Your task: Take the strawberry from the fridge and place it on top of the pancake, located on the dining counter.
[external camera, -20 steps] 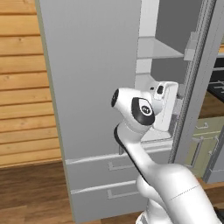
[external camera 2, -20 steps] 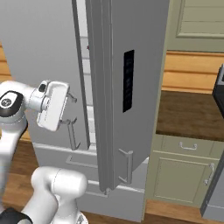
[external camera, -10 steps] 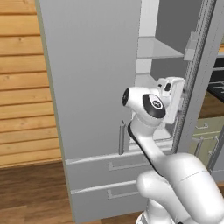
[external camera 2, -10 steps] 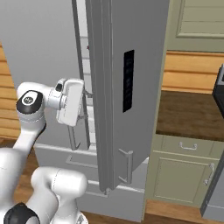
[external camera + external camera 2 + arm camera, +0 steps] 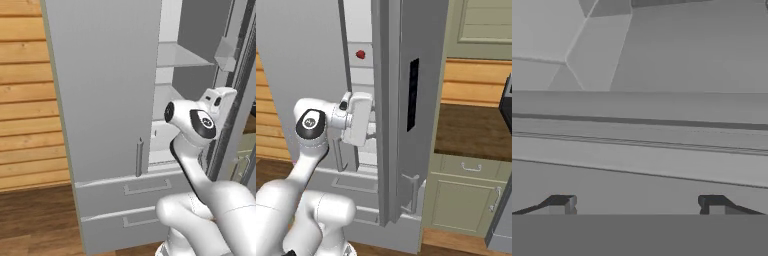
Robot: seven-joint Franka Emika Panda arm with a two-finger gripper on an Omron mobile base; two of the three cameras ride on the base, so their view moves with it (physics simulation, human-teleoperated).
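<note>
The fridge (image 5: 100,75) stands with its left door shut and its right door (image 5: 406,100) swung open, seen edge-on. A small red strawberry (image 5: 360,54) lies on an upper inner shelf. My hand (image 5: 358,119) reaches into the open compartment, well below the strawberry, and its fingers are hidden behind the door edge. In the hand view my gripper (image 5: 637,202) is open with nothing between its fingertips (image 5: 562,202), and it faces the inner side and edge of the open right door close ahead. The pancake and the dining counter are out of view.
The shut door's bar handle (image 5: 139,157) and two lower drawers (image 5: 127,189) sit left of my arm. A pale shelf (image 5: 180,55) spans the compartment above my hand. Right of the fridge is a brown-topped counter (image 5: 471,130) over green cabinets (image 5: 466,200).
My hand has swung from in front of the shut door's handle rightward and forward into the open fridge compartment. The fridge and its left door have not moved, but the right door has swung further open.
</note>
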